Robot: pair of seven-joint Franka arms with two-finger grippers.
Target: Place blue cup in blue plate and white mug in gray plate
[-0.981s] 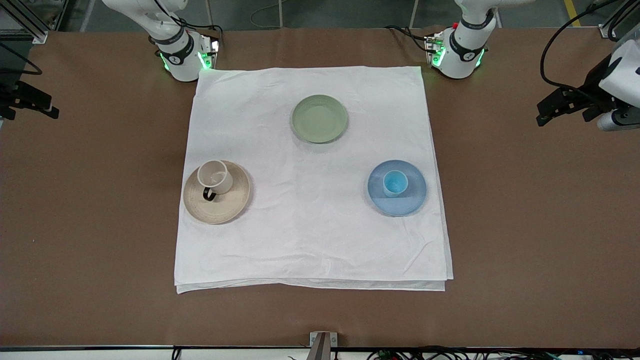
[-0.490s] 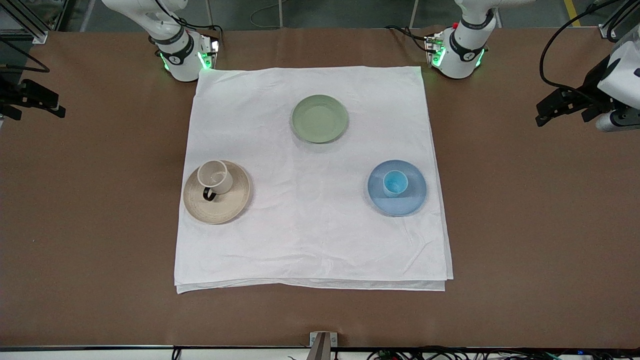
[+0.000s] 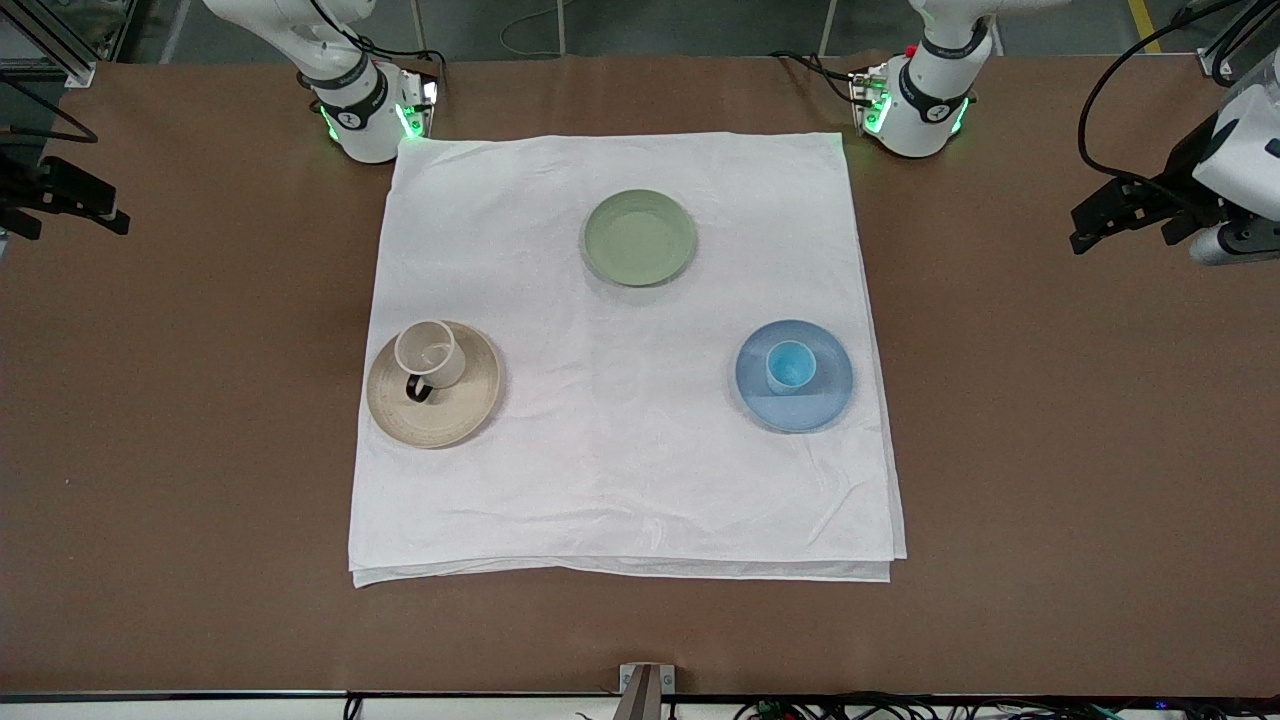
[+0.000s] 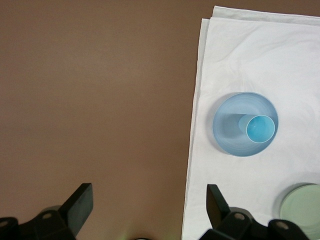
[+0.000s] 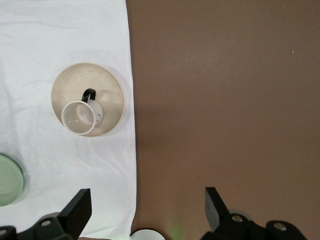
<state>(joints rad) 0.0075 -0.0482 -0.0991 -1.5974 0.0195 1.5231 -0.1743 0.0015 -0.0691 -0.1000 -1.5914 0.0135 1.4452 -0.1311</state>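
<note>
Front view: the blue cup (image 3: 790,366) stands upright on the blue plate (image 3: 826,396) toward the left arm's edge of the worktop (image 3: 1050,450), and the white mug (image 3: 431,354) sits on the gray plate (image 3: 463,408) toward the right arm's edge, so both placements look done. The left gripper (image 4: 149,210) and right gripper (image 5: 147,210) hang over bare worktop at those side edges, jaws apart and empty; nothing seems left to do.

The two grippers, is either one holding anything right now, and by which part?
Nothing is held. The left gripper and right gripper are both open and empty over bare table. The blue cup stands in the blue plate, the white mug on the gray plate.
</note>
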